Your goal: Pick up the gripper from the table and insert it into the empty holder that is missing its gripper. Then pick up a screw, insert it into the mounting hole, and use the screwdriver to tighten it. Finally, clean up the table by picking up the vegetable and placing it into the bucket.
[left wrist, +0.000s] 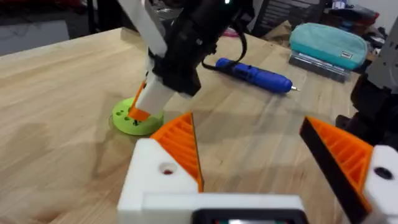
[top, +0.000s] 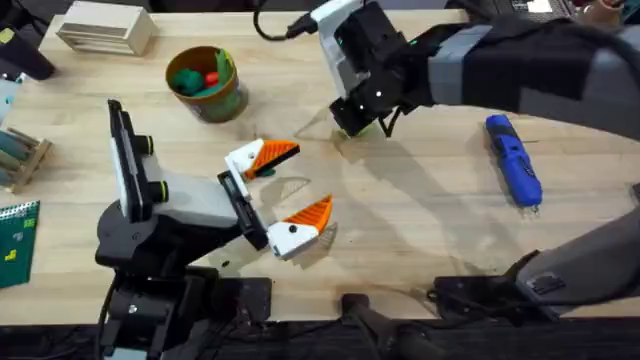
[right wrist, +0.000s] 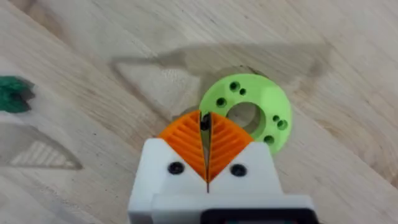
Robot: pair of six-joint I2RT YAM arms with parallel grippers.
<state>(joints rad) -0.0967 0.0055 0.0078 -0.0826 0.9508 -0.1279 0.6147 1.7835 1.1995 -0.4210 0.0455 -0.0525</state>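
Desk (top: 420, 230): light wood, carrying every item below.

Left gripper (top: 283, 195): centre of the overhead frame, white body with orange ribbed pads (left wrist: 181, 146). Jaws released, spread wide, holding nothing.

Right gripper (right wrist: 207, 140): upper centre of the overhead frame, reaching in from the right. Jaws clenched, orange pads pressed together with a small dark item pinched at the tips; what it is cannot be told. Tips sit at the rim of the disc.

Disc (right wrist: 247, 112): round, bright green, central hole and small holes around the ring; lies flat on the desk under the right gripper.

Screwdriver (top: 514, 160): blue handle, lying on the desk at right of the overhead frame, well apart from both grippers.

Vegetable (right wrist: 13, 94): small dark-green sprig at the left edge of the right wrist view, on the desk, apart from the disc.

Bucket (top: 207, 85): olive-yellow, upper left of centre in the overhead frame, upright, green and red pieces inside.

Box (top: 103, 30): beige, rectangular, upper left corner of the overhead frame.

Case (left wrist: 328, 42): teal, upper right of the left wrist view, beyond the screwdriver.
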